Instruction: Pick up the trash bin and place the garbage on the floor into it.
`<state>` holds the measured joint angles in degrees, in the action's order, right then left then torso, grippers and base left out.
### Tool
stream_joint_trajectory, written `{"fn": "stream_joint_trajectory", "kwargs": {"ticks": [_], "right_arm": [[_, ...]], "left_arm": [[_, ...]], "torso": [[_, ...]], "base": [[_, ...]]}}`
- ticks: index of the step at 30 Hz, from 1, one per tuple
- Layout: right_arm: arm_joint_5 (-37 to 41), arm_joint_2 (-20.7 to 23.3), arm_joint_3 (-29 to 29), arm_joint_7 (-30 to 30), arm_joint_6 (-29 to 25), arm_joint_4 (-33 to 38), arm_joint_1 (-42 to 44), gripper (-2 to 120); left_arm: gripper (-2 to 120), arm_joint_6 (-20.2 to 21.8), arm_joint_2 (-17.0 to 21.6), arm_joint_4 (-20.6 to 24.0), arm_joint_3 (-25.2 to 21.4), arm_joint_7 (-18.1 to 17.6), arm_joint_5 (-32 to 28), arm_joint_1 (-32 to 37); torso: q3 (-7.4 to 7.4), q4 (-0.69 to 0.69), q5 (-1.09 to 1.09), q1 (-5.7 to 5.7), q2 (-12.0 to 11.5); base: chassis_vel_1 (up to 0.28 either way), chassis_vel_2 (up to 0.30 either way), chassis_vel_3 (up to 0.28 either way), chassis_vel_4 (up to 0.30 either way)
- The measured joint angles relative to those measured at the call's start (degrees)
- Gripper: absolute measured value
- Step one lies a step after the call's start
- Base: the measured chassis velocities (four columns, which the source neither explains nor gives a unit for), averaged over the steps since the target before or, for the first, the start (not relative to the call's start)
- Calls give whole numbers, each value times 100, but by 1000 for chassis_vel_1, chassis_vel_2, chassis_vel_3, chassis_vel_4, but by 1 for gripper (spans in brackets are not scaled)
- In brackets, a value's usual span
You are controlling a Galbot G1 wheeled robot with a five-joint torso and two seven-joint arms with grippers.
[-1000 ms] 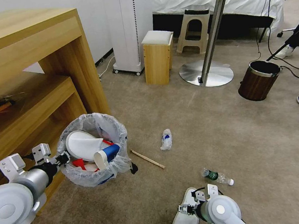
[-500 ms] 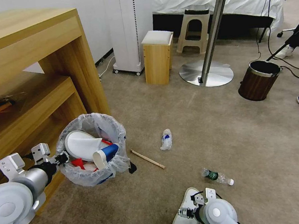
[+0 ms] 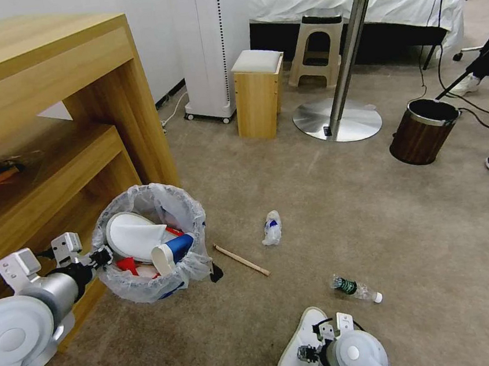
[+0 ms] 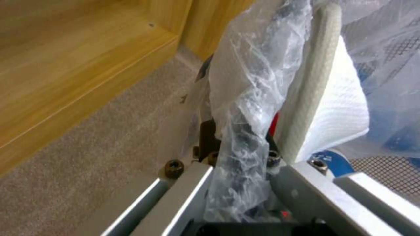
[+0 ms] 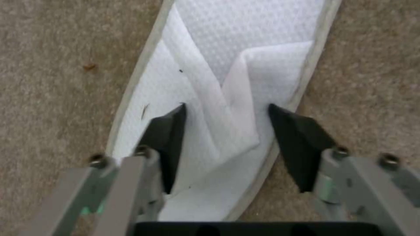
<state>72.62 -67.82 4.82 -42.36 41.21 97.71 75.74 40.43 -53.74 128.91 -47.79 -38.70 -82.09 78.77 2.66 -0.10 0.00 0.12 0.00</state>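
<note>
Right hand point(image 5: 225, 137) hangs low over a white slipper point(image 5: 227, 98) on the floor point(image 5: 52, 82), its fingers point(image 5: 168, 144) wide apart on each side of the folded top flap. Left hand point(image 4: 238, 164) is squeezed tight on the rim of the bin point(image 3: 152, 245) and holds it up off the floor. Inside the bin sit another slipper point(image 3: 136, 238) and a blue cup point(image 3: 173, 251). Past the right hand lie a bottle point(image 3: 356, 289), a stick point(image 3: 242, 259) and a crumpled paper point(image 3: 272, 227). The flap is thin and soft, so the fingers might pinch just the flap and the slipper could slide out. The bin looks full, so things might spill.
</note>
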Motion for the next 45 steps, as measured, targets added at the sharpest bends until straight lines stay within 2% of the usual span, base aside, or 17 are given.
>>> {"fn": "stream_joint_trajectory", "kwargs": {"ticks": [2, 4, 5, 9, 12, 24, 27, 28, 31, 32, 35, 36, 38, 40, 41, 44, 45], "right_arm": [[1, 3, -2, 13, 0, 25, 9, 41], [2, 20, -8, 19, 0, 77, 29, 30], [2, 20, -8, 19, 0, 77, 29, 30], [4, 66, -11, 19, 0, 103, 54, 16], [6, 76, -11, 19, 0, 120, 85, 1], [-149, 228, 89, 139, -144, 371, 146, 0], [-844, 317, 240, 566, -648, 579, 162, 0], [-844, 317, 240, 566, -648, 579, 162, 0], [-1833, 501, 502, 1381, -1684, 773, 96, 0], [-1833, 501, 502, 1381, -1684, 773, 96, 0], [-2391, 705, 917, 2347, -2660, 993, -120, 0], [-2482, 763, 1020, 2644, -2921, 1044, -195, 0], [-2524, 803, 1083, 2847, -3104, 1070, -245, 0], [-2636, 973, 1289, 3841, -3959, 1141, -491, 0], [-2636, 973, 1289, 3841, -3959, 1141, -491, 0], [-2736, 1076, 1317, 5088, -4840, 1092, -817, 0], [-2736, 1076, 1317, 5088, -4840, 1092, -817, 0]], "left_arm": [[0, 0, -2, -3, 0, 4, 1, 0], [0, -1, -7, -3, 1, 8, 2, -3], [0, -1, -7, -3, 1, 8, 2, -3], [0, -3, 0, -5, 2, 8, 1, -28], [0, -6, 1, -14, 2, 8, 0, -34], [0, -16, -11, -10, 4, 8, 3, -20], [0, -16, -8, 23, 6, 1, 3, 27], [0, -16, -8, 23, 6, 1, 3, 27], [0, 0, -1, 91, 49, -44, 0, 56], [0, 0, -1, 91, 49, -44, 0, 56], [0, 77, -28, 240, 138, -140, -54, 129], [0, 114, -42, 293, 176, -180, -92, 151], [0, 134, -50, 326, 199, -203, -113, 163], [0, 160, -68, 436, 306, -280, -170, 209], [0, 160, -68, 436, 306, -280, -170, 209], [0, 162, -62, 511, 434, -373, -304, 278], [0, 162, -62, 511, 434, -373, -304, 278]], "torso": [[0, 0, 0, 0, 0], [0, 1, 1, 0, 0], [0, 1, 1, 0, 0], [0, 0, 1, 0, 0], [0, 0, 1, 0, 0], [0, 0, 1, 0, 0], [0, 0, 1, 0, 0], [0, 0, 1, 0, 0], [0, 0, 1, 0, 0], [0, 0, 1, 0, 0], [0, 1, 0, 0, 0], [0, 1, 0, 0, 0], [0, 1, 2, 0, 0], [0, 0, 1, 0, 0], [0, 0, 1, 0, 0], [0, 1, 1, 0, 0], [0, 1, 1, 0, 0]], "base": [[0, 0, 0, 0], [0, 0, 0, 0], [0, 0, 0, 0], [0, 0, 0, 0], [0, 0, 0, 0], [0, 0, 0, 0], [0, 0, 0, 0], [0, 0, 0, 0], [0, 0, 0, 0], [0, 0, 0, 0], [0, 0, 0, 0], [0, 0, 0, 0], [0, 0, 0, 0], [0, 0, 0, 0], [0, 0, 0, 0], [0, 0, 0, 0], [0, 0, 0, 0]]}}
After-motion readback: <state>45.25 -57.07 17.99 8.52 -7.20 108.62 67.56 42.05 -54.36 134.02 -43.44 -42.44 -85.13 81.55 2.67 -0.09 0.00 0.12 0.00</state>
